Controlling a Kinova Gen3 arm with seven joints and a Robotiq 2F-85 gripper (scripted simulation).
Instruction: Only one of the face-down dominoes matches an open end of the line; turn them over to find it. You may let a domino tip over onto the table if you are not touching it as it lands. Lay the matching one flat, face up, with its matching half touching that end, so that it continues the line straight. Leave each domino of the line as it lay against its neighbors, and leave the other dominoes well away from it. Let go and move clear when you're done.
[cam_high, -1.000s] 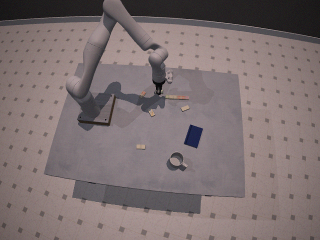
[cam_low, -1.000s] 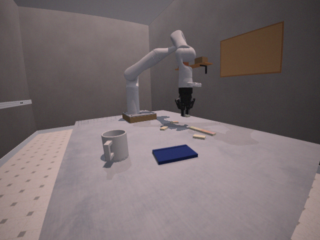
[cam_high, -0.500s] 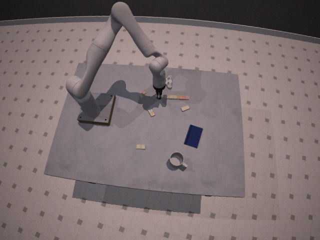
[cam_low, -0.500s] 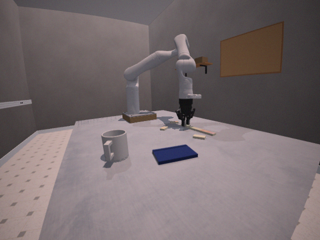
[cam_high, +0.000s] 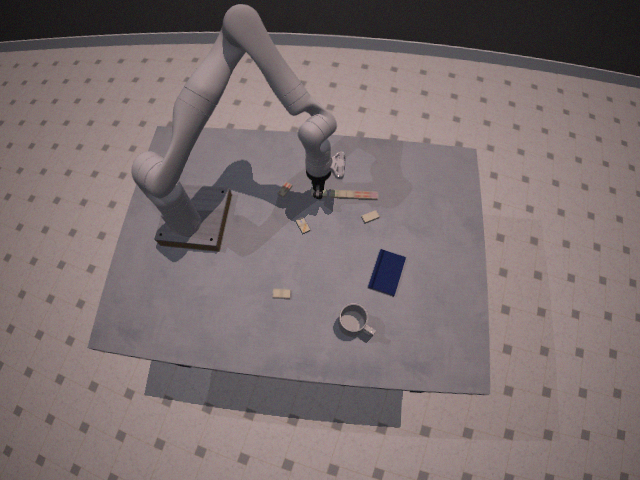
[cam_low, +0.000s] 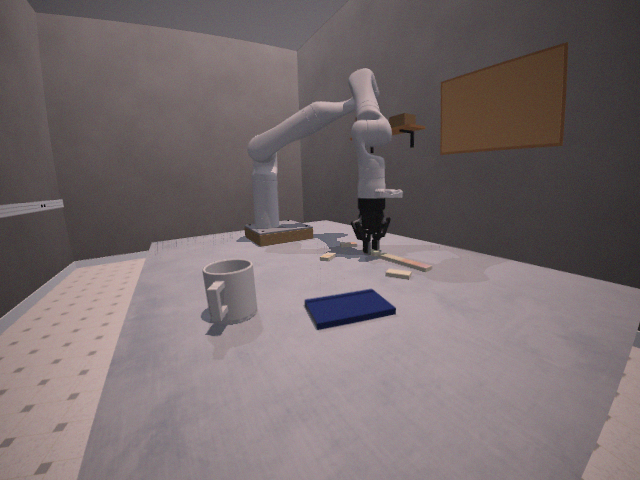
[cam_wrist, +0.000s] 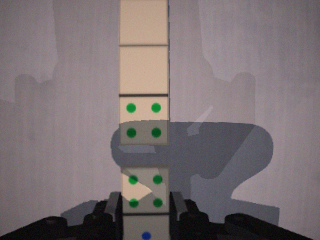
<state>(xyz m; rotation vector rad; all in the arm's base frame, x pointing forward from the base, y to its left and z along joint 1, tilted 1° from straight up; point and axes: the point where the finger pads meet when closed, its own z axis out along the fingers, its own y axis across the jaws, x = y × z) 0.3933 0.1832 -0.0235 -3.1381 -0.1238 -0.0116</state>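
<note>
Grasping a face-up domino, the hand hovers just beside the line's four-green end.

We see a matt grey table with a faintly mottled, stone-like finish. The dominoes, both the held one and the line, look like smooth cream plastic or ivory with flat painted pips. The arm has a smooth satin white shell; the gripper is matt black. The base plate shows a wood-coloured edge. The mug appears dull grey ceramic, the blue book matt.
</note>
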